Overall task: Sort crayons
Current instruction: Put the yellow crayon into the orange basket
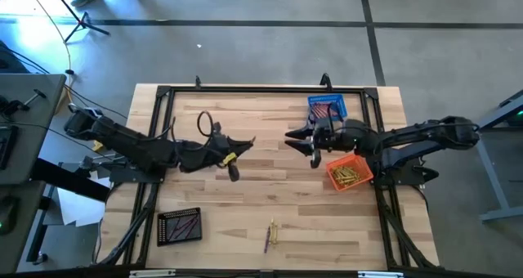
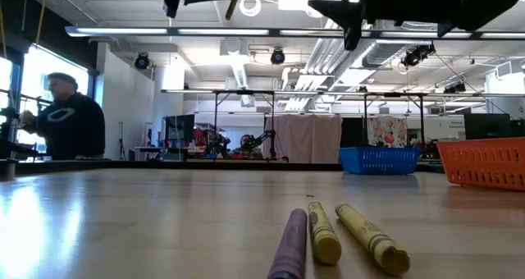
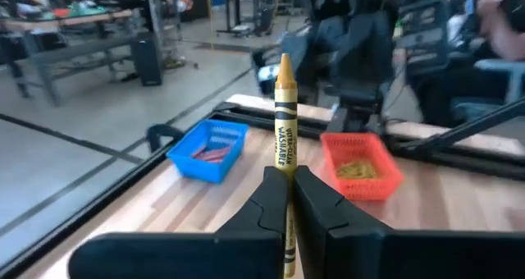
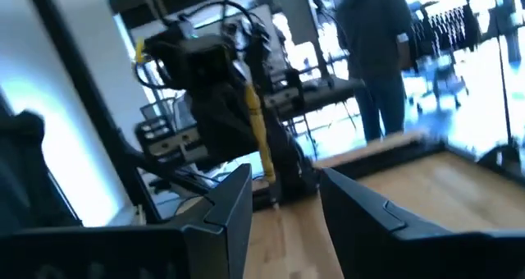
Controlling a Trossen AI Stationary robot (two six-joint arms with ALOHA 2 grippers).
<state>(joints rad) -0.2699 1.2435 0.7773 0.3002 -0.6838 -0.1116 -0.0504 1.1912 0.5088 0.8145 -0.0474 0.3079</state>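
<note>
The left gripper (image 3: 287, 198) pinches a yellow crayon (image 3: 285, 115) that stands roughly upright between its fingertips, across from the right gripper (image 4: 283, 198), whose fingers wait wide apart close by.

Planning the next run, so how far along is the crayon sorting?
Mostly done: the orange basket holds yellow crayons, the blue basket reddish ones, the black basket dark ones. In hand: the left gripper grips a yellow crayon; the right gripper is open. Left: three crayons on the table.
</note>
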